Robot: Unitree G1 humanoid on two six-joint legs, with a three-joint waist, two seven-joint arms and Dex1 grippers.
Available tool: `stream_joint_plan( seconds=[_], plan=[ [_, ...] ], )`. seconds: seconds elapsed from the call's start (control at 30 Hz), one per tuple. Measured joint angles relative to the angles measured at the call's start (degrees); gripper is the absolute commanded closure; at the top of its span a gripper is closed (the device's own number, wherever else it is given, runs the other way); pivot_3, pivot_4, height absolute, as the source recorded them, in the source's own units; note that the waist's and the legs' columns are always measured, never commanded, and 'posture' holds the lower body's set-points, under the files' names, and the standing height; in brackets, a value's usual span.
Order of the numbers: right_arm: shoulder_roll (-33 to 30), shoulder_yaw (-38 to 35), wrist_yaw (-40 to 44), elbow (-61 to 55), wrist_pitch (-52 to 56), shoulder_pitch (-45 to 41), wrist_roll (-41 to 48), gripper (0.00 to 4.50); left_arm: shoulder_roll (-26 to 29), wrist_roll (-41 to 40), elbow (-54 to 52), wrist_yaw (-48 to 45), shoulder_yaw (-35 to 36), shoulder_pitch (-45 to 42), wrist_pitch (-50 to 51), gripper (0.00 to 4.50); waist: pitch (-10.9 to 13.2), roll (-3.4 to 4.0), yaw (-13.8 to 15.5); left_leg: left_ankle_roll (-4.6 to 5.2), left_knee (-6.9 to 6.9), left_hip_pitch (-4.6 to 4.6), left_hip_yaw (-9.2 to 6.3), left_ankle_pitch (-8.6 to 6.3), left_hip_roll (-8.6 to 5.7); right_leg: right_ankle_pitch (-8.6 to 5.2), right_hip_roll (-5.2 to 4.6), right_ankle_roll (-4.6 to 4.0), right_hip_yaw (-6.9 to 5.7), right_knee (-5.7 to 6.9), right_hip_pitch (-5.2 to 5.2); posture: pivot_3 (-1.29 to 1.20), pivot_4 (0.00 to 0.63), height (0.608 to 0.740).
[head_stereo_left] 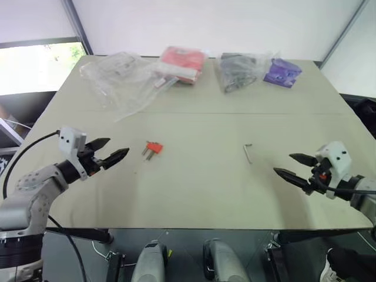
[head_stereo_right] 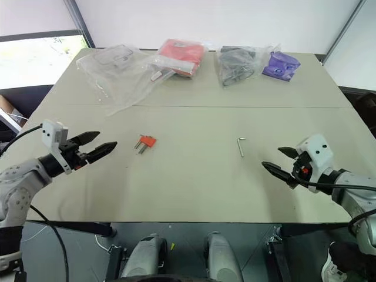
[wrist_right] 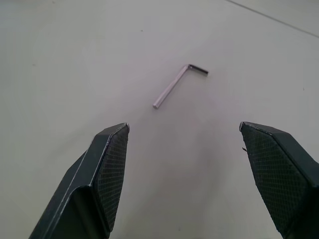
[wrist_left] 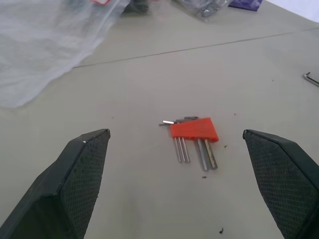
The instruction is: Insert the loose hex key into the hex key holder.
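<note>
Both grippers, left (head_stereo_left: 113, 150) and right (head_stereo_left: 289, 165), hover wide open and empty at the lower corners. Holder (head_stereo_left: 153, 148) lies centre-left on the table (head_stereo_left: 200, 194), key (head_stereo_left: 248, 153) centre-right. Along the top, clear bags (head_stereo_left: 120, 76) hold a red packet (head_stereo_left: 182, 63), grey parts (head_stereo_left: 238, 70) and something purple (head_stereo_left: 282, 73).

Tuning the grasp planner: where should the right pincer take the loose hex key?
Grip mid-shank of the loose hex key, coming from above, fingers either side of the long arm. It lies flat on the table, so only the sides are reachable. The open right pincer already faces it.
</note>
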Motion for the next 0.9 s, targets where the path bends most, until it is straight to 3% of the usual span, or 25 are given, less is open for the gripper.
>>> stream_joint_plan(
  seconds=[0.57, 0.9],
  plan=[
    [0.3, 2.2, 0.9, 4.0, -0.1, -4.1, -0.3, 0.81, -2.9, -2.0, -1.4, 1.0, 0.6, 0.7, 0.4, 0.03, 0.0, 0.00, 0.1, 0.00, 0.01, 0.00, 0.00, 0.00, 0.00, 0.00, 0.01, 0.00, 0.00, 0.02, 0.01, 0.00, 0.150, 0.739],
    [1.4, 2.0, -0.8, 3.7, -0.2, -2.3, -0.2, 0.81, -2.8, -1.5, 0.8, 1.1, 0.6, 0.0, -0.5, 0.03, 0.0, 0.00, 0.1, 0.00, 0.03, 0.01, 0.00, 0.00, -0.01, 0.01, 0.01, 0.00, 0.00, 0.05, 0.02, 0.00, 0.150, 0.739]
  ],
)
